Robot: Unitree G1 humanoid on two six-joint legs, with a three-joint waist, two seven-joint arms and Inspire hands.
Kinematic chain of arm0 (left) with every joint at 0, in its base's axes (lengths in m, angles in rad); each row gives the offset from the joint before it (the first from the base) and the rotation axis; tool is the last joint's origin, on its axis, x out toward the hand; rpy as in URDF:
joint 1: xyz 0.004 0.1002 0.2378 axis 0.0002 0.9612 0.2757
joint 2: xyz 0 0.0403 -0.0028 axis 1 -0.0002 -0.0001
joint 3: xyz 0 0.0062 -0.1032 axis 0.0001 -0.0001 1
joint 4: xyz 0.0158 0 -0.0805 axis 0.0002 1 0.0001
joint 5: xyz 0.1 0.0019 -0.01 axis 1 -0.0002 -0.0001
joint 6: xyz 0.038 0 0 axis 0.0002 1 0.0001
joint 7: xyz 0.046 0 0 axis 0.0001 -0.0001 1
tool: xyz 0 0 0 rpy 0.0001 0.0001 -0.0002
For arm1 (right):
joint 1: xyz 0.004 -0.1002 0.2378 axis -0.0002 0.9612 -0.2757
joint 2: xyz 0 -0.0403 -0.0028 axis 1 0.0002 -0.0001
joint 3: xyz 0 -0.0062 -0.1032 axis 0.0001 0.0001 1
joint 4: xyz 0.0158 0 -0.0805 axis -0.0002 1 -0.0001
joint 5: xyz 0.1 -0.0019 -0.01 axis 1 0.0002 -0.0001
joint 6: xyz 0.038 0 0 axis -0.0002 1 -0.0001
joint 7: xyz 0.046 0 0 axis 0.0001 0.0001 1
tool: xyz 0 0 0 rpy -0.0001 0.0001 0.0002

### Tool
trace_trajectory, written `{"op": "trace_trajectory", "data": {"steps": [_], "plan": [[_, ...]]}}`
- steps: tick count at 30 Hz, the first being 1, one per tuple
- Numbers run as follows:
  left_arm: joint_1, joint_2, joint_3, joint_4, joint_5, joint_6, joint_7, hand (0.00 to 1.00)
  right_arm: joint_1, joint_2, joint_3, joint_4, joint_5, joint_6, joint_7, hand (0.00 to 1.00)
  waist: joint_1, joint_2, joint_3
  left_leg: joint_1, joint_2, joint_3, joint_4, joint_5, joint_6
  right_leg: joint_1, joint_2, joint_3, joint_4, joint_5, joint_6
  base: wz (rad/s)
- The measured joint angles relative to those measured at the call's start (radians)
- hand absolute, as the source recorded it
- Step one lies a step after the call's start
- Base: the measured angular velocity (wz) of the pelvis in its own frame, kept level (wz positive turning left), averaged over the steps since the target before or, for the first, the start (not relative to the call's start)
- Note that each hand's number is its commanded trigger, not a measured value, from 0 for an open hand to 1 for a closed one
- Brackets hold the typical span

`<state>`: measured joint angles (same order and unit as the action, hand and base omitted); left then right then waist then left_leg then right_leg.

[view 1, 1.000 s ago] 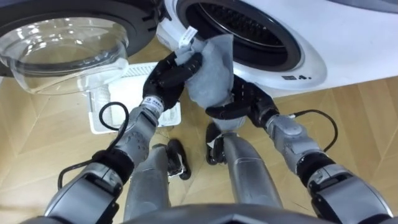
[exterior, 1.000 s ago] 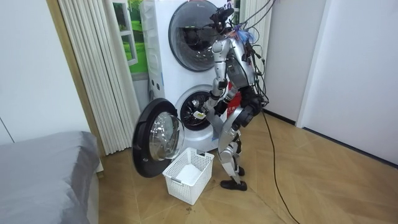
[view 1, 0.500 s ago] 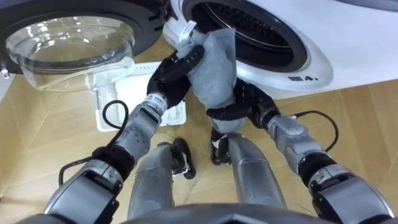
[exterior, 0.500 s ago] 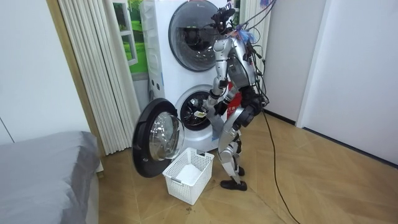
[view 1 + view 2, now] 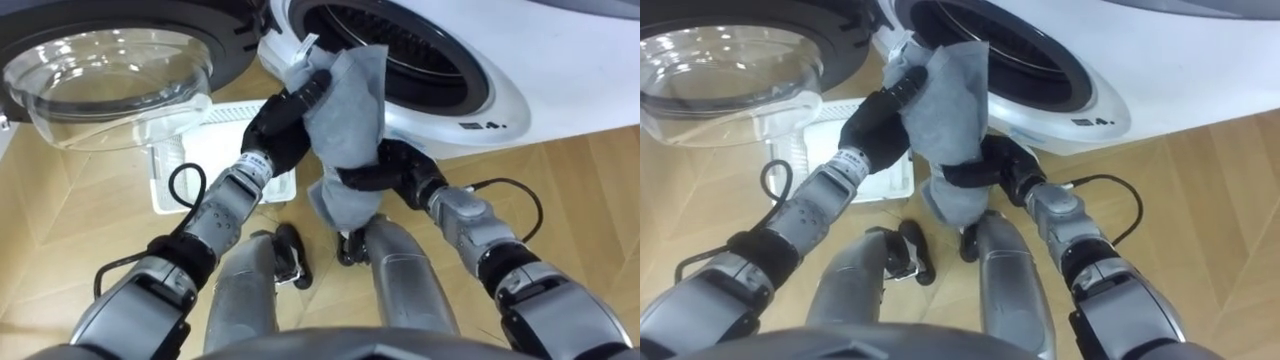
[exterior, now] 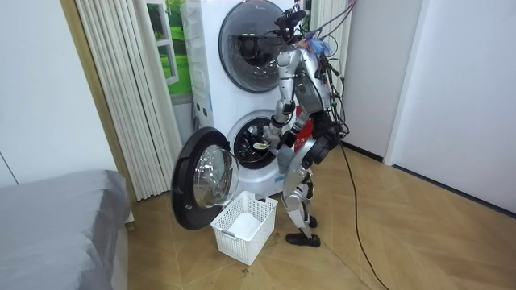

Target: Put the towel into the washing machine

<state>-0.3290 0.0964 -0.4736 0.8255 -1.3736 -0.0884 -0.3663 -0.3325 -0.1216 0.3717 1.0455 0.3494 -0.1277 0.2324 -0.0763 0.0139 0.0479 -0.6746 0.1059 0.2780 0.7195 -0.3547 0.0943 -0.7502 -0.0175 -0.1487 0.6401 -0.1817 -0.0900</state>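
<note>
A grey towel (image 5: 345, 125) hangs bunched between both my hands, just in front of the lower rim of the washing machine's round opening (image 5: 400, 50). My left hand (image 5: 285, 120) is shut on the towel's upper part, where a small white tag sticks up. Lower down, my right hand (image 5: 385, 172) is closing on the towel's middle, and a loose end droops below it. In the room view I stand bent slightly at the lower drum (image 6: 251, 138) with the towel (image 6: 278, 157) at its mouth.
The machine's glass door (image 5: 110, 80) stands swung open to my left. A white slatted laundry basket (image 5: 215, 150) sits on the wooden floor under it, beside my feet. In the room view a second drum (image 6: 246, 36) sits above, and a grey bed (image 6: 56, 229) lies at the room view's left.
The towel's lower end has slipped down and now hangs below my right hand. Both hands have edged slightly toward the drum opening.
</note>
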Motion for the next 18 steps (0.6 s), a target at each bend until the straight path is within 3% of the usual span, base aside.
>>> {"op": "trace_trajectory", "data": {"steps": [3,4,5,6,12,18], "plan": [[0.000,0.000,0.001,0.000,-0.008,0.006,0.000,1.00,0.001,-0.001,0.002,0.001,0.010,0.003,-0.001,1.00,0.000,0.000,-0.0003,0.002,0.000,0.001,0.000,0.000,0.000,0.003,0.001,0.000,0.000,0.000,0.000,0.00],[0.000,0.002,0.003,0.000,-0.008,0.010,0.000,0.65,0.001,-0.002,0.010,0.001,0.019,0.010,0.000,1.00,0.001,0.000,-0.0003,0.003,0.000,0.001,0.000,0.000,0.000,0.003,0.001,0.000,0.000,0.000,0.000,0.00],[0.000,0.003,0.004,0.000,-0.008,0.013,0.000,0.18,0.001,-0.001,0.011,0.001,0.023,0.012,0.000,1.00,0.001,0.000,-0.0003,0.003,0.000,0.001,0.000,0.000,0.000,0.003,0.001,0.000,0.000,0.000,0.000,0.00],[0.000,0.005,0.007,0.000,-0.008,0.016,0.000,0.00,0.001,-0.001,0.017,0.003,0.030,0.015,0.000,1.00,0.002,0.000,-0.0002,0.003,0.001,0.001,0.000,0.000,0.000,0.003,0.001,0.000,0.000,0.000,0.000,0.00],[0.008,0.003,0.049,0.000,-0.007,0.024,0.001,0.00,0.023,0.003,-0.016,0.009,0.004,0.016,-0.001,1.00,0.012,0.003,-0.0001,0.008,0.006,-0.003,-0.008,0.001,-0.001,0.016,0.007,-0.006,-0.025,0.008,-0.002,0.00],[0.046,0.010,0.087,0.015,0.013,0.034,0.036,0.00,0.045,0.000,-0.057,0.048,-0.007,0.021,-0.038,1.00,0.073,0.018,-0.0013,0.012,0.002,-0.001,-0.027,0.003,-0.005,0.018,0.003,-0.018,-0.036,0.008,-0.002,-0.01]]}}
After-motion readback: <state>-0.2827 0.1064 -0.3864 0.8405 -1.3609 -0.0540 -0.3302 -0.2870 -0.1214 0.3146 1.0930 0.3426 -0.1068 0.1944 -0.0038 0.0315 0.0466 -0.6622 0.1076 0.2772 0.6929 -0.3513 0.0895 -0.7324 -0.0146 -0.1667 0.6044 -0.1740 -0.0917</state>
